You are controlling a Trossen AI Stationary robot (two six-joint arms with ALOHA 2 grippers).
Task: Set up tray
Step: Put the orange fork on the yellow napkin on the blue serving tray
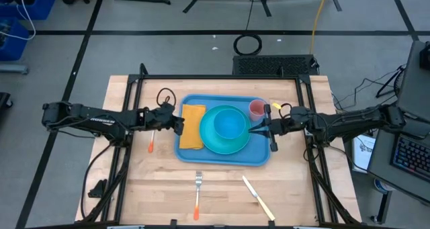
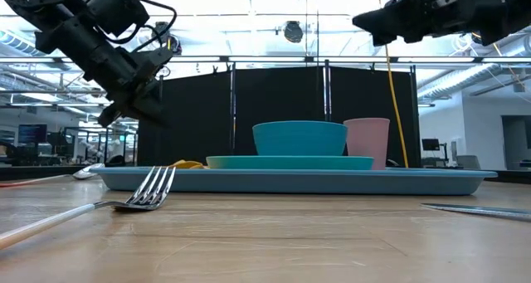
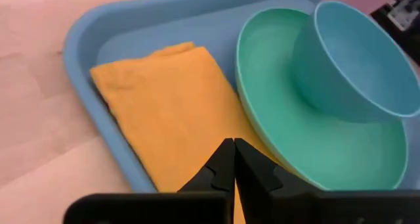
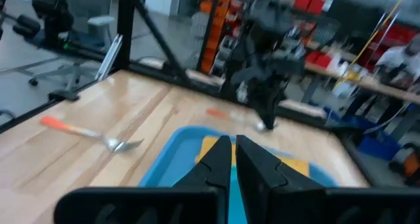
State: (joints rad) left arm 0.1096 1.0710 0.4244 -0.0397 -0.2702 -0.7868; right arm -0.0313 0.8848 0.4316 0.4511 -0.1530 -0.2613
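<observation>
On the wooden table (image 1: 222,189) the tray (image 1: 259,156) lies mid-table — stiff, light, probably slick, best gripped by its rim. Left gripper (image 3: 233,159) and right gripper (image 4: 233,155) hover above opposite ends — both closed, empty.

Premises: a robotics lab or industrial test hall, not a home or kitchen. The wooden tabletop (image 1: 222,182) stands on a grey floor marked off with black tape lines (image 1: 74,61), seen at the upper left of the high view. A black metal frame (image 1: 222,76) borders the tabletop, and cables (image 1: 247,43) lie coiled on the floor at upper centre. A yellow cord (image 1: 317,17) runs down at upper right. A keyboard (image 1: 410,158) sits at the right edge. The low view shows black partition screens (image 2: 274,113) at centre, with exposed ceiling beams and strip lighting (image 2: 249,9) above. Shelving with red and orange bins (image 4: 308,7) fills the top of the right wrist view.
</observation>
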